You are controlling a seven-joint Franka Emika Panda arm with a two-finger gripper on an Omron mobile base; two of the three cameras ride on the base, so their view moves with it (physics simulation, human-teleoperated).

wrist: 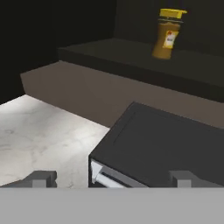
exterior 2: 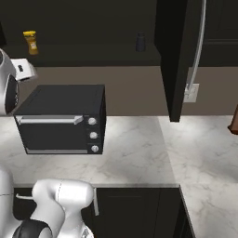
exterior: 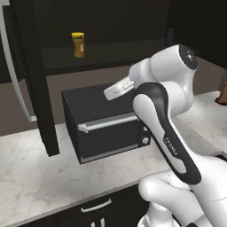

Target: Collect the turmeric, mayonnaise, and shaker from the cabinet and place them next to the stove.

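Raise spread, empty fingers [wrist: 111,177] over black boxy toaster oven [wrist: 166,148]; approach small orange-yellow, yellow-lidded turmeric jar [wrist: 168,34] level, straddling its body squarely.

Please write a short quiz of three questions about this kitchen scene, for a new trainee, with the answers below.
1. True or false: the small orange-yellow turmeric jar with a yellow lid stands upright on the dark shelf of the tall black cabinet.
2. What stands on the white marble counter directly below that shelf? A) a kettle B) a black boxy toaster oven with a silver handle C) a sink
3. Fill in: the two-finger gripper is ____ and holds nothing.

Key
1. True.
2. B.
3. Open; in the hand view the finger tips stand wide apart above the toaster oven, with the jar ahead.
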